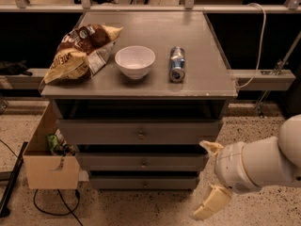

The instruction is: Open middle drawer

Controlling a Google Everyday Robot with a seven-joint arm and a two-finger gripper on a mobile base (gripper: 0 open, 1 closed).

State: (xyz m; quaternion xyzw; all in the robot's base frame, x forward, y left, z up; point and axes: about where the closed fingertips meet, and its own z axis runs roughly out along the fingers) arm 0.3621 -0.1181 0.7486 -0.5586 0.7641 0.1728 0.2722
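The grey cabinet has three drawers, all shut. The middle drawer (141, 162) is a long low grey front with a small round metal knob (144, 163) at its centre, below the taller top drawer (139, 133) and above the lowest drawer (143, 182). My gripper (208, 180) is at the lower right, in front of the cabinet's right edge. Its two cream fingers are spread wide, one (211, 147) up near the middle drawer's right end, the other (210, 203) lower down. It holds nothing and touches no knob.
On the cabinet top (197, 74) lie a chip bag (80, 53), a white bowl (135, 61) and a can on its side (177, 64). A cardboard box (44, 161) with items stands on the floor at the left, with cables beside it.
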